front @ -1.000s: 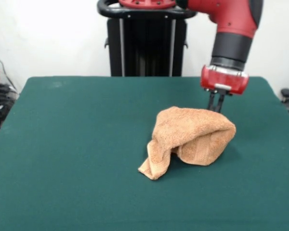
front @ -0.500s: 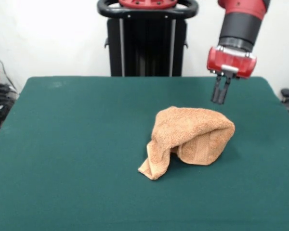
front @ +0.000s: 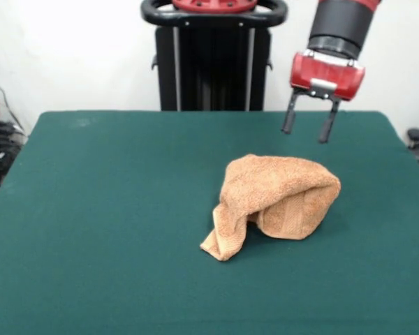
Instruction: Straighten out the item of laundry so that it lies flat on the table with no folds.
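Since a moment ago my red-and-black gripper (front: 308, 128) has lifted and spread wide, empty, above the bunched orange-tan terry towel (front: 276, 199), which lies below and nearer the camera on the dark green felt table (front: 112, 209).

Nubby, looped terry cloth on the towel (front: 279, 195), matt and soft-looking. Flat, felt-like matt covering over the table (front: 112, 209). Glossy red housing above the gripper (front: 307, 132).

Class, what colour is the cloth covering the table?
Dark green, shown best in the front view, all around the table.
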